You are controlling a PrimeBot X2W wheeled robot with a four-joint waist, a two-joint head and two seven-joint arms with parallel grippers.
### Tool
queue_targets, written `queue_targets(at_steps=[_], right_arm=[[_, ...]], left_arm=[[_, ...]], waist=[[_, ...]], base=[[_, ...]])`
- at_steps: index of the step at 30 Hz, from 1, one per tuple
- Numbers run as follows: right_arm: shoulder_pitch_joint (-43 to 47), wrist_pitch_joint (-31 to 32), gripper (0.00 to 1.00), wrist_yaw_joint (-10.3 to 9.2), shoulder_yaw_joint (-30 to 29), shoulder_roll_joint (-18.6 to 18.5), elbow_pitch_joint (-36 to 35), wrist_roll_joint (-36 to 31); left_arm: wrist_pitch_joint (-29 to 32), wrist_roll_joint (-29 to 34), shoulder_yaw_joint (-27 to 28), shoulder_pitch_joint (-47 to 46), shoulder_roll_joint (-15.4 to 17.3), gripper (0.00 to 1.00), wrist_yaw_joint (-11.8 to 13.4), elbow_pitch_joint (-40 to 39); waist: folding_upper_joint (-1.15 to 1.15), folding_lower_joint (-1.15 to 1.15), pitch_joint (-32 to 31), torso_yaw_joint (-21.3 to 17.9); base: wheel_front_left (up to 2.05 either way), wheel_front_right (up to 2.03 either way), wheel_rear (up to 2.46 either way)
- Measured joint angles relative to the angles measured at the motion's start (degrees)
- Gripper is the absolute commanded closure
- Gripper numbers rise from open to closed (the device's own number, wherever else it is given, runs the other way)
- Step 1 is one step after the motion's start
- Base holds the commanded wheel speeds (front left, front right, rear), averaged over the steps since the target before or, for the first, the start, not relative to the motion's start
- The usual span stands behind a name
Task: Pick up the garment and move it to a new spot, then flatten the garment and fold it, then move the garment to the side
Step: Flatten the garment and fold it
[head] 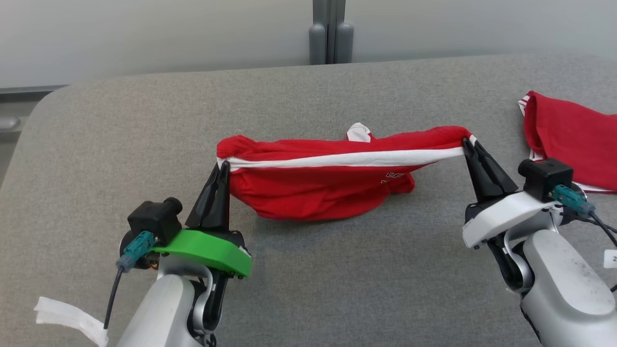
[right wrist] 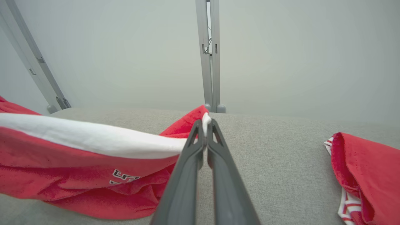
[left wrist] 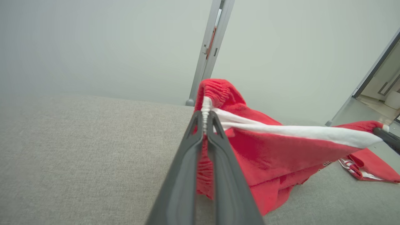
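Left tool black, mount green

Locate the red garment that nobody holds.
In the head view, the spare red garment lies at the right edge of the grey surface, right of the right claw, apart from the held garment.
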Motion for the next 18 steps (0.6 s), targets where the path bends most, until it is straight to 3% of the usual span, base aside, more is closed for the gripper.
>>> queue_targets(at_steps=[8,12,18], right_arm=[[9.71,2.52,1.0,-0.01,-6.83,-0.93,-25.49,1.44],[13.69,6.81,1.0,-0.01,-9.98,0.13,-40.41,0.62],[16.34,13.95,1.0,-0.02,-13.57,1.47,-56.34,0.4]], left_arm=[[1.34,3.21,-0.57,-0.06,3.37,1.0,1.53,-20.15],[4.93,4.16,-0.18,-0.1,5.81,1.0,2.42,-32.12],[13.28,2.3,0.52,-1.74,8.51,1.0,2.97,-43.44]], waist=[[0.0,0.0,-5.79,-1.32],[0.0,0.0,-7.72,-2.7],[0.0,0.0,-8.73,-5.14]], base=[[0.0,0.0,0.0],[0.0,0.0,0.0],[0.0,0.0,0.0]])
